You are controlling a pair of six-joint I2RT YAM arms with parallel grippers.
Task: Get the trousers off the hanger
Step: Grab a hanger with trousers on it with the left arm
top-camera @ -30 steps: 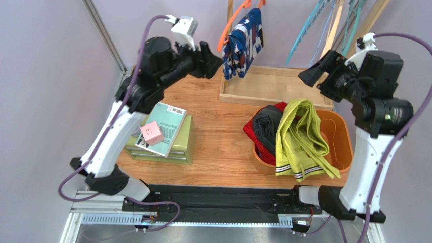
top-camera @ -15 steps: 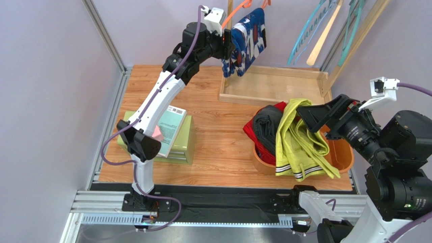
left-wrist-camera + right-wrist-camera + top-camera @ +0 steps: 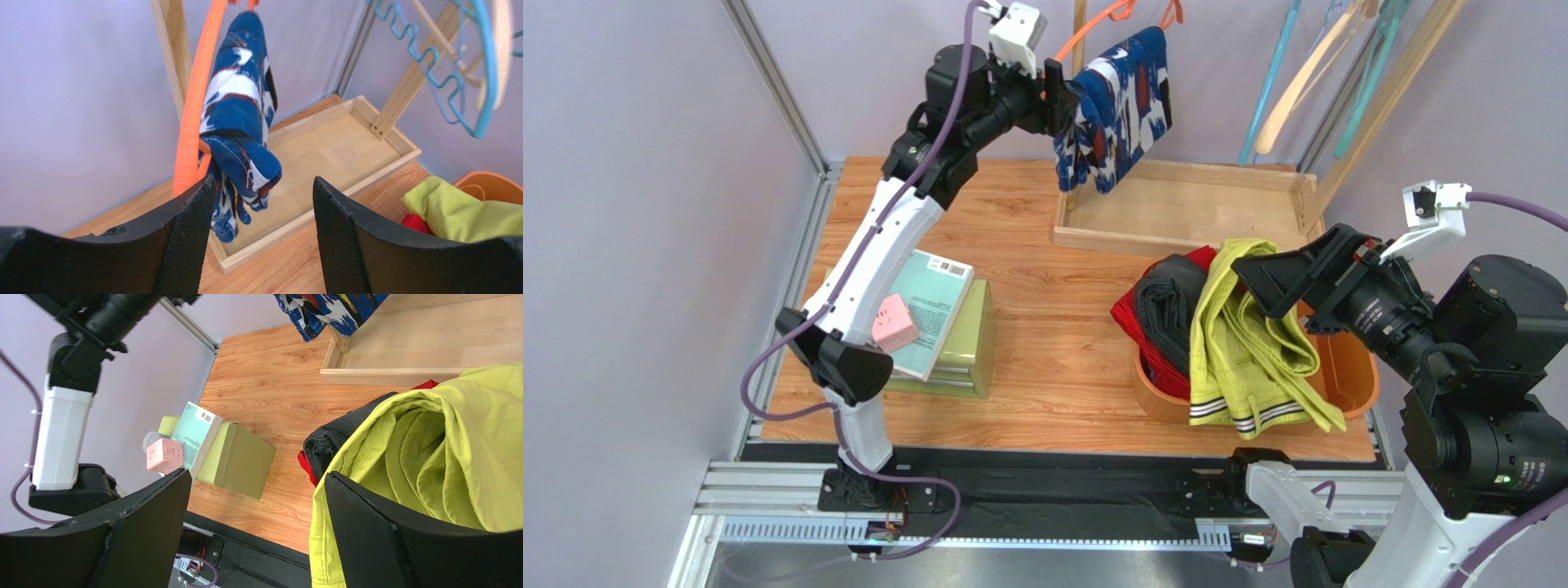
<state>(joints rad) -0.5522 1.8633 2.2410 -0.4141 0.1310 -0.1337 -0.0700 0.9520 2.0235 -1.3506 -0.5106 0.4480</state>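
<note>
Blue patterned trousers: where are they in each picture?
Top external: the blue patterned trousers hang at the top middle.
Left wrist: the trousers sit just left of centre, draped over the orange hanger.
Right wrist: only their lower end shows, at the top edge, right of centre.
Shared landmark: the wooden tray beneath them shows in all three views.

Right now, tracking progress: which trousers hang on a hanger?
The navy blue patterned trousers, on the orange hanger; the yellow-green, black and red ones lie in the basket.
</note>
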